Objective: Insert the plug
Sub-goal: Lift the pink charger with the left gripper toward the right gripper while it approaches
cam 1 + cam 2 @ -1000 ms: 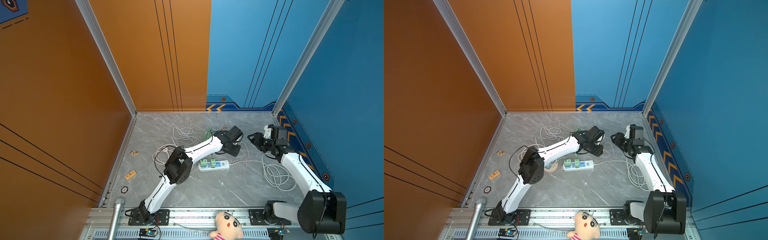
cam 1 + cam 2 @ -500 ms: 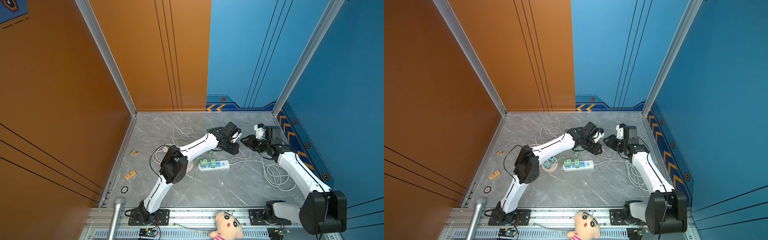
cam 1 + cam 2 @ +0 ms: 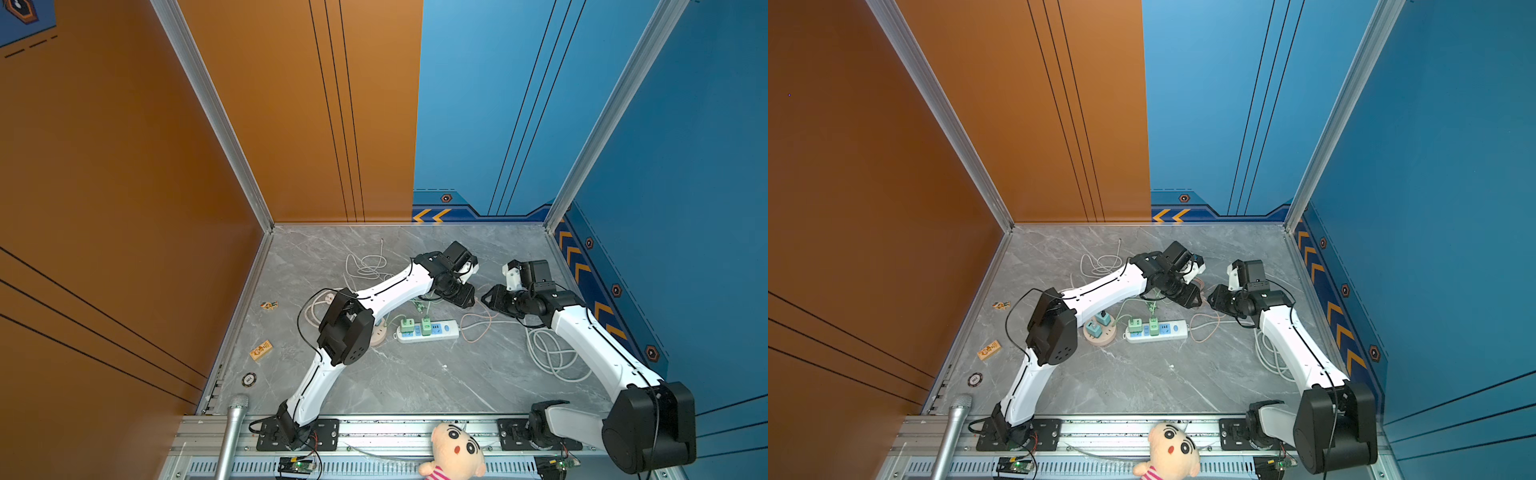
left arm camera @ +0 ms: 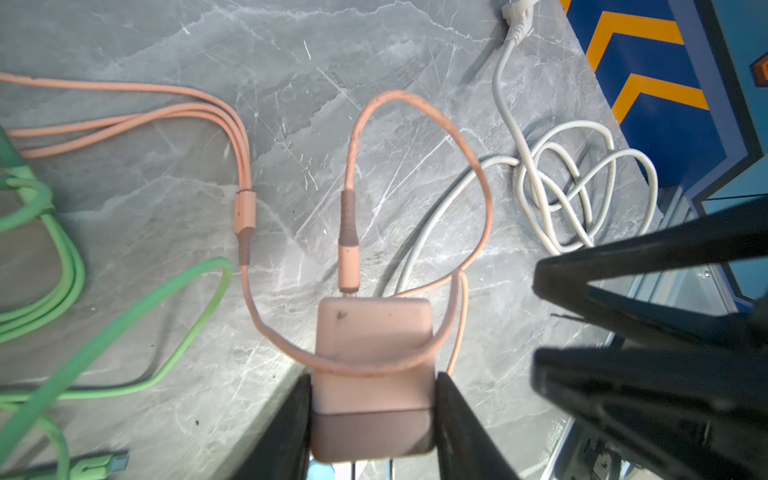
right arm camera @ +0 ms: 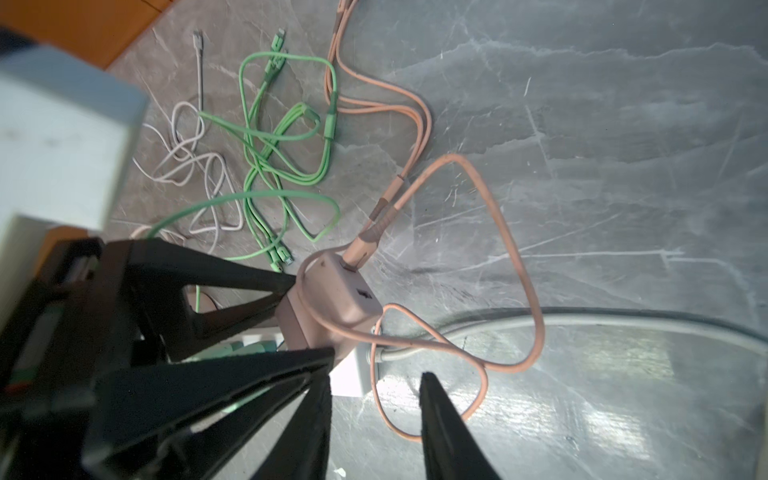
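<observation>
The left fingers (image 4: 286,428) hold the square pink charger block (image 4: 374,328) by its 2 flat sides. They squeeze it tight, so it cannot slip or turn. The block hangs in the air above the grey stone table (image 3: 415,382). It is close to the end of the long white power strip (image 3: 454,331) where the pale grey cord (image 3: 552,353) comes out.

A thin pink cable (image 4: 348,249) is stuck into the far face of the block. It loops around and lies across the top of the block. I think the metal pins are at the end near the left wrist, but that part is hard to see. If so, the block cannot go into a hole the way it is held.

That may be why the right fingers (image 5: 440,436) are so near. They are a little apart and hold nothing. A bit of the pink cable runs in the gap between them, but I cannot tell if it touches them. I think they are here to take the block or to move the loop away.

2 green plugs (image 3: 417,324) already sit in the strip, side by side. The holes next to them look free, so the pink block could go there. Loose green cables (image 5: 291,166) lie further off and are not in the way.
</observation>
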Robot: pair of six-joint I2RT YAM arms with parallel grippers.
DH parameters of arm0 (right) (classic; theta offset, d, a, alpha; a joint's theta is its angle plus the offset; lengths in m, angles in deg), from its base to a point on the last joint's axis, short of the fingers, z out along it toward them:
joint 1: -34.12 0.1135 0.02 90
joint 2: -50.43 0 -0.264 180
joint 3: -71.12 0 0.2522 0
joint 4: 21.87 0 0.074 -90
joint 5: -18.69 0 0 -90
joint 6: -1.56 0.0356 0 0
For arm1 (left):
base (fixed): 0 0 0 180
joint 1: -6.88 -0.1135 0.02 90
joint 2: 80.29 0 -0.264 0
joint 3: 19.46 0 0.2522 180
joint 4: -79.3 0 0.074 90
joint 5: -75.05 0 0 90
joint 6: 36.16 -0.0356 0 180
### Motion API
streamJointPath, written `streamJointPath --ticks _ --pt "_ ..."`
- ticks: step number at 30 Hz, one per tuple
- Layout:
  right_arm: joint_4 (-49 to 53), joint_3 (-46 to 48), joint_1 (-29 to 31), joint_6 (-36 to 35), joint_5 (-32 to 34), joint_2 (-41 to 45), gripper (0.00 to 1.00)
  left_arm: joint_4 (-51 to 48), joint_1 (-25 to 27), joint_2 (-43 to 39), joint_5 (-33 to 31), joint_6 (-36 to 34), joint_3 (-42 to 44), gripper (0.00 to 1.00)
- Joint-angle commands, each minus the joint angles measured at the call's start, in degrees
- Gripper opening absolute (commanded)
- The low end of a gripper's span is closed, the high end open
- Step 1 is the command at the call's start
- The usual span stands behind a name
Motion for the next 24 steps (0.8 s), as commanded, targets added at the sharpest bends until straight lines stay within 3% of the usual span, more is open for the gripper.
streamJointPath --ticks 1,19,21,24 --pt "4.0 0.8 2.6 -3.3 5.5 0.3 0.41 -0.5 -1.3 -3.3 3.1 -1.3 0.8 0.38" --pt "3.5 -5.5 9.1 -9.1 17.6 -8.6 0.51 -0.5 -0.9 -5.4 10.4 -3.9 4.3 0.37" --pt "3.6 -5.9 10.3 -10.3 19.7 -9.2 0.47 -0.5 -0.8 -5.5 10.4 -4.0 4.4 0.37" --pt "3.8 -5.9 11.0 -10.7 20.8 -10.1 0.24 -0.5 -1.0 -5.9 9.6 -4.1 4.6 0.37"
